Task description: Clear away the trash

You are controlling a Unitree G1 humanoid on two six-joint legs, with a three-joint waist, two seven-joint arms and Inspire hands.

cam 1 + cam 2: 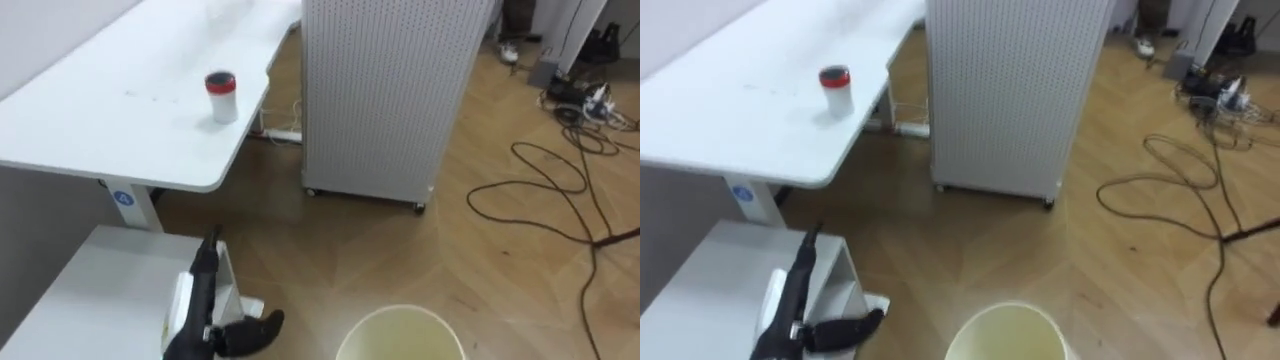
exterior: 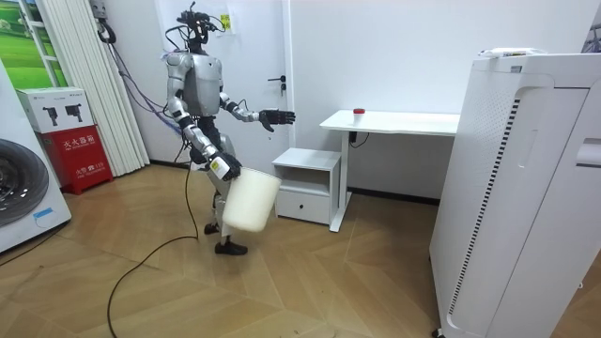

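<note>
Round cream plastic bin (image 1: 400, 335); left hand (image 1: 248, 330) fingers released straight, right hand (image 2: 223, 172) fingers untellable

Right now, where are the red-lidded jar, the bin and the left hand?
red-lidded jar (image 1: 222, 103): left eye view, white body.
bin (image 2: 252, 202): room view, outer wall.
left hand (image 1: 246, 332): left eye view, palm.

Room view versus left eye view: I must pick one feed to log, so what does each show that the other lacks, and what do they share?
Room view: the washing machine, the red box and the right hand at the cream bin's rim. Left eye view: black cables looping over the floor and a power strip under the desk. Shared: desk, red-capped container, white perforated unit, drawer cabinet, bin, open left hand.
</note>
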